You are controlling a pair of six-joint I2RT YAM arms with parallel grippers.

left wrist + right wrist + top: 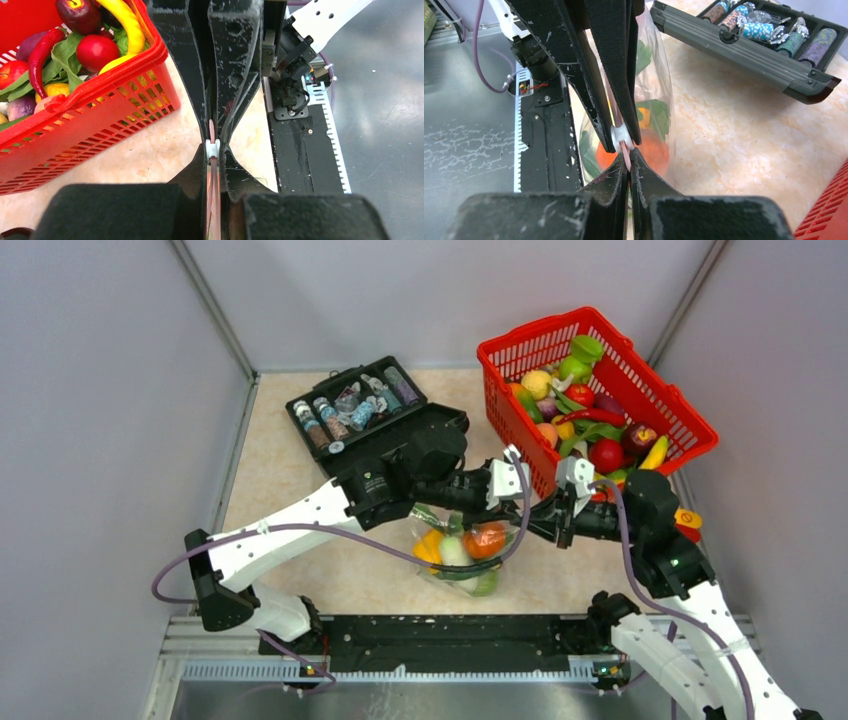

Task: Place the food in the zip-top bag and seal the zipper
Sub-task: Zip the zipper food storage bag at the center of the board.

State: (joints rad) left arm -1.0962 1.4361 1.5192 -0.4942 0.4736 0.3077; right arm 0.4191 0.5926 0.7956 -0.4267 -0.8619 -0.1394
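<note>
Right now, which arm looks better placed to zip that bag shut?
Probably the left: the white slider sits at the tip of the left gripper, while the right gripper is shut on the zipper beside it, steadying the bag.

Table (300, 470), contents:
- Zip-top bag (462, 555): set at front centre, just ahead of the arm bases; food (485, 540) is held inside it.
- Zipper (213, 200): carried along the bag's top edge, pinched from the left by the left gripper (214, 167) and from the right by the right gripper (628, 162), whose fingertips are met at the slider (619, 134).
- Case (360, 410): placed rear left; rolls of poker chips are laid in its compartments.
- Basket (690, 430): placed rear right, beside the case; more food is heaped in it.
</note>
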